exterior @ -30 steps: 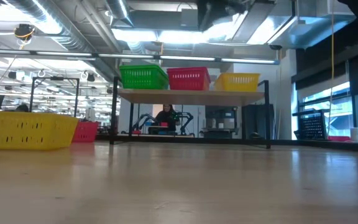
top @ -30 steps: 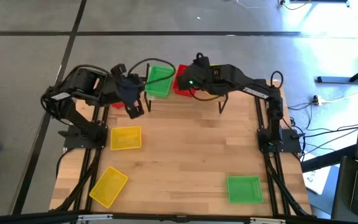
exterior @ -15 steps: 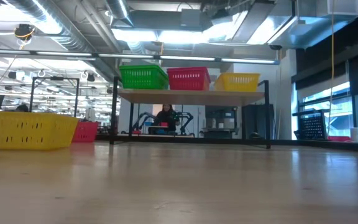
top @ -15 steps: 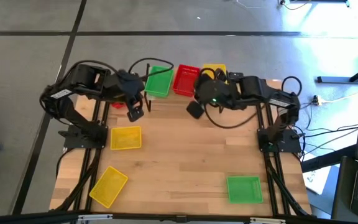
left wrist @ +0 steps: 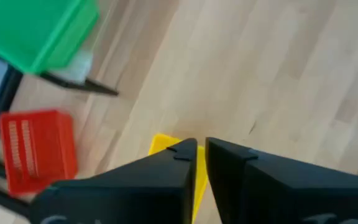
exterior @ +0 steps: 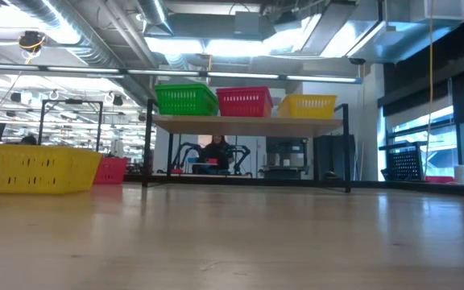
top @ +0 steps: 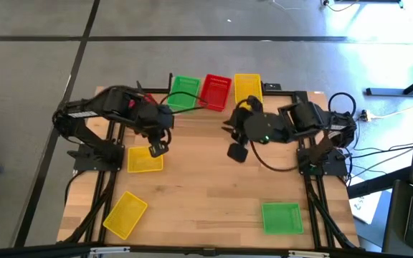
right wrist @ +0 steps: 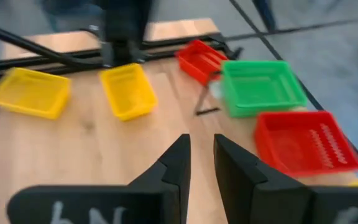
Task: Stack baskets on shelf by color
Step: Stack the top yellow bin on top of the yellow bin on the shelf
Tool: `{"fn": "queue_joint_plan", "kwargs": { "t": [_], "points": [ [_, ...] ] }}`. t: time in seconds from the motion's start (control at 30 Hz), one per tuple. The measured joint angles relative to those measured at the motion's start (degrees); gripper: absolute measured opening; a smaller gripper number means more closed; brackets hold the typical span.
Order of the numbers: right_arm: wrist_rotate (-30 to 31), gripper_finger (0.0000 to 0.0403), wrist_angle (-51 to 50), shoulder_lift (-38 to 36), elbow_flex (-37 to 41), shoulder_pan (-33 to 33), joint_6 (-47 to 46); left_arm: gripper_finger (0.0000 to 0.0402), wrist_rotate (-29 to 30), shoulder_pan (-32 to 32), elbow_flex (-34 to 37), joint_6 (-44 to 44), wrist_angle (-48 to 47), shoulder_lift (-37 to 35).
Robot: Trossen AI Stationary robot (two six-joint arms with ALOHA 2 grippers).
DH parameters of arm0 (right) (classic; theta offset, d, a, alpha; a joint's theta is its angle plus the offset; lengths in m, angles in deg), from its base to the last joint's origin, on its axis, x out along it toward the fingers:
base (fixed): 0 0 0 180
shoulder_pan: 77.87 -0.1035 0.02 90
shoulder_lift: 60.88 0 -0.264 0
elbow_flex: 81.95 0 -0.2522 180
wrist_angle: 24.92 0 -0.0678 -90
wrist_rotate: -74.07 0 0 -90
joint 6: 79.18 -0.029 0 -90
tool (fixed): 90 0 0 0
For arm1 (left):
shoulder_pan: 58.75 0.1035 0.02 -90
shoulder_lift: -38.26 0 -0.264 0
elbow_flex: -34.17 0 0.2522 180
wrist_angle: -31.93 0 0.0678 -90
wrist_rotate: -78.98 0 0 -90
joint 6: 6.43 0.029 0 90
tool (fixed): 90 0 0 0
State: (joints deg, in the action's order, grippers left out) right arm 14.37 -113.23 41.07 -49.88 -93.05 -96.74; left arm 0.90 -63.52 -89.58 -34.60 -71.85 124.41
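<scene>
The shelf (exterior: 248,123) stands at the table's far edge and carries one green basket (top: 185,92), one red basket (top: 216,91) and one yellow basket (top: 247,87) side by side. My left gripper (top: 158,148), its fingers nearly together, hovers over the far right corner of a yellow basket (top: 143,160) on the table, seen as yellow (left wrist: 166,144) behind the fingers. A red basket (left wrist: 37,158) sits on the table beside the shelf's left leg. My right gripper (top: 236,152) hangs over bare table in front of the shelf, slightly open and holding nothing.
A second yellow basket (top: 125,213) lies at the near left corner and a green basket (top: 282,218) near the near right corner. The shelf's thin black legs (right wrist: 205,99) stand ahead of the arms. Bare wood lies across the table's middle.
My right gripper has drawn back from the shelf top toward the near edge and up over the table, uncovering the yellow basket on the shelf. My left gripper has moved from the shelf's left end toward the near edge, over the yellow basket on the table.
</scene>
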Motion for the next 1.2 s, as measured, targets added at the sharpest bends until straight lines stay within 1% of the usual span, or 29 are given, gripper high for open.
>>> {"fn": "queue_joint_plan", "kwargs": {
  "t": [0.1,0.2,0.37,0.43,0.63,0.83,0.93,1.07,1.2],
  "points": [
    [-1.23,0.0067,1.74,-0.22,0.00,-2.49,0.07,0.0052,-1.98,-0.01,3.67,-1.91,0.00,0.02],
    [-4.65,0.0067,3.15,-0.88,0.02,-4.68,0.24,0.0071,-3.67,-0.09,7.79,-4.42,0.03,0.02],
    [-13.92,0.0067,3.74,-1.42,0.02,-8.13,0.50,0.0077,-4.32,-1.92,16.68,-10.98,0.04,0.02],
    [-15.83,0.0067,3.85,-1.42,0.07,-9.35,-0.07,0.0075,-4.29,-2.84,20.28,-14.94,0.14,0.02],
    [-15.86,0.0067,4.73,-1.44,0.07,-11.53,-0.15,0.0077,-4.25,-5.60,28.12,-24.27,4.84,0.02],
    [-15.83,0.0067,5.08,-1.44,0.07,-11.93,0.21,0.0078,-3.96,-7.41,33.63,-33.23,14.62,0.02],
    [-15.80,0.0067,5.08,-1.45,0.07,-11.91,2.06,0.0076,-3.91,-7.79,36.87,-37.23,19.99,0.02],
    [-15.84,0.0067,5.08,-1.45,0.07,-11.91,4.18,0.0077,-3.43,-7.79,41.02,-39.41,26.73,0.02],
    [-15.84,0.0067,5.08,-1.45,0.07,-11.91,4.57,0.0076,-0.51,-7.79,43.75,-43.68,27.52,0.04]
  ]
}}
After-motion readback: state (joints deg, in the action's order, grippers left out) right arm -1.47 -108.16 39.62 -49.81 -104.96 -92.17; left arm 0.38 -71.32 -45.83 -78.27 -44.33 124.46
